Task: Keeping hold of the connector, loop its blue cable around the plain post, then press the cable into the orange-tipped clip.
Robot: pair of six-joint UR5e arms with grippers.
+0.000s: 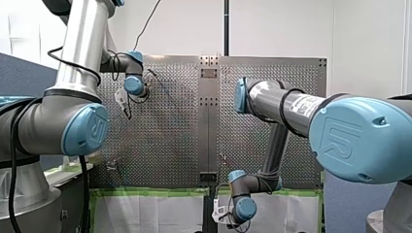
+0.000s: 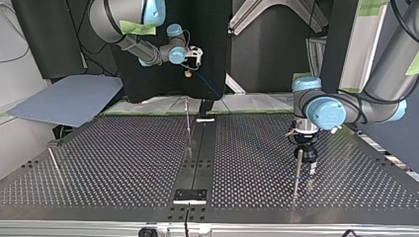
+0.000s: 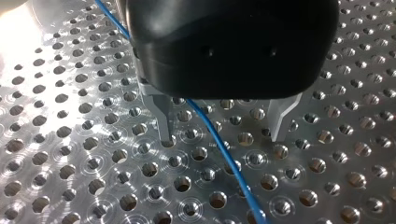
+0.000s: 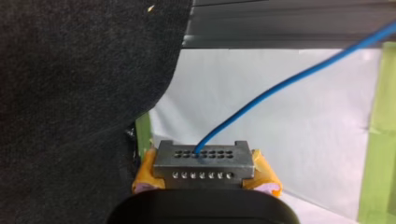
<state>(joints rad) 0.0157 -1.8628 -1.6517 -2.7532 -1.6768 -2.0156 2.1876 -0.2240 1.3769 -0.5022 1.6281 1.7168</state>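
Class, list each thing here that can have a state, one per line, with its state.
My left gripper: open, fingers astride the blue cable.
My right gripper: shut on the connector.
Blue cable: plugged into the connector, ungripped by my left gripper.
Post: upright on the table, beside my left gripper.
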